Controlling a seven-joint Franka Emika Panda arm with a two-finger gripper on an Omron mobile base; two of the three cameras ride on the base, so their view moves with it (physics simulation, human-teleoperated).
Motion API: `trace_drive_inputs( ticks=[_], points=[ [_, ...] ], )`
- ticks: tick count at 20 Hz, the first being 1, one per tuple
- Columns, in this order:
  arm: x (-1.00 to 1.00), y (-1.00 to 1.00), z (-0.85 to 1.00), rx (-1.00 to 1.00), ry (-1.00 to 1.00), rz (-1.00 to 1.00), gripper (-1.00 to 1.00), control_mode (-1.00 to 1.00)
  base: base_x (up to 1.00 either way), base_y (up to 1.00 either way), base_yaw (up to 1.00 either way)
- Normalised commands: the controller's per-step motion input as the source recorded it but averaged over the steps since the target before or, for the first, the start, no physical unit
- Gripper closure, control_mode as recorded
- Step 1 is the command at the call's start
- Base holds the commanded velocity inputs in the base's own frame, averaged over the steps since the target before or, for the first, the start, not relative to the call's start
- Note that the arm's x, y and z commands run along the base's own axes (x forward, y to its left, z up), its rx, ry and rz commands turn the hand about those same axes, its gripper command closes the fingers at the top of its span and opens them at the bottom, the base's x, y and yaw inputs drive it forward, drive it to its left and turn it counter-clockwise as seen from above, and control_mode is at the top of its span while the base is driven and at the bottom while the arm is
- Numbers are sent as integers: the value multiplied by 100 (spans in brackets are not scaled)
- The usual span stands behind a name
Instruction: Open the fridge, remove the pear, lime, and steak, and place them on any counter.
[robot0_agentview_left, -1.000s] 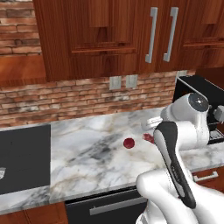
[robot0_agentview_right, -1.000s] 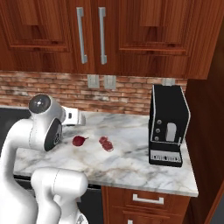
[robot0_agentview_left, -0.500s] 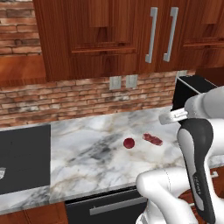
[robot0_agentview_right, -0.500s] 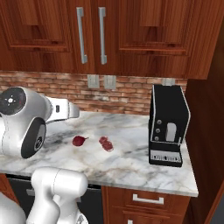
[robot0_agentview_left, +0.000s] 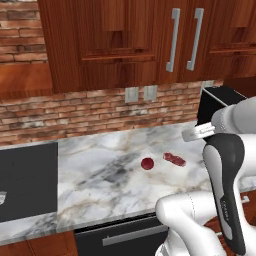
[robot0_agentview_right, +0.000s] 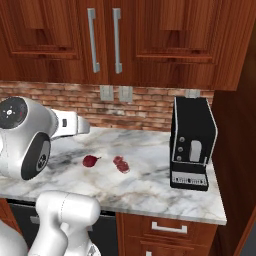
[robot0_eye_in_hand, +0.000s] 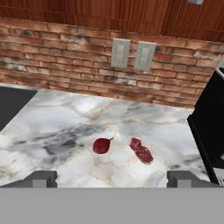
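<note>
Pear (robot0_eye_in_hand: 101, 145) and steak (robot0_eye_in_hand: 141, 151) lay side by side on the marble counter (robot0_eye_in_hand: 52, 122), near each other but not touching, the pear on the left in all three views (its thin stem pointed up toward the brick wall (robot0_eye_in_hand: 65, 57) in the hand view). The steak (robot0_agentview_left: 174, 159) was a small reddish slab, set at a slant. The pear (robot0_agentview_right: 90, 160) sat roughly mid-counter, with the black stovetop (robot0_agentview_left: 27, 180) well off to one side and the black coffee machine (robot0_agentview_right: 192, 142) to the other. The gripper (robot0_eye_in_hand: 111, 178) hung above the counter's near edge, holding nothing, its two dark fingertips (robot0_eye_in_hand: 41, 178) spread wide apart. Two wall outlets (robot0_eye_in_hand: 131, 54) sat in the brick above the food, under dark wood cabinets (robot0_agentview_right: 105, 40).
</note>
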Motion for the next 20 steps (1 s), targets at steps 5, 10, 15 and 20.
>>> trace_drive_inputs(
  ticks=[5, 10, 15, 20],
  points=[
    [0, 0, 0, 0, 0, 0, -100, -100, 0, 0, 0],
    [0, 0, 0, 0, 0, 0, -100, 100, -59, -19, -1],
    [0, 0, 0, 0, 0, 0, -100, 100, -100, -47, -5],
    [0, 0, 0, 0, 0, 0, -100, 100, -100, -57, -6]
  ],
)
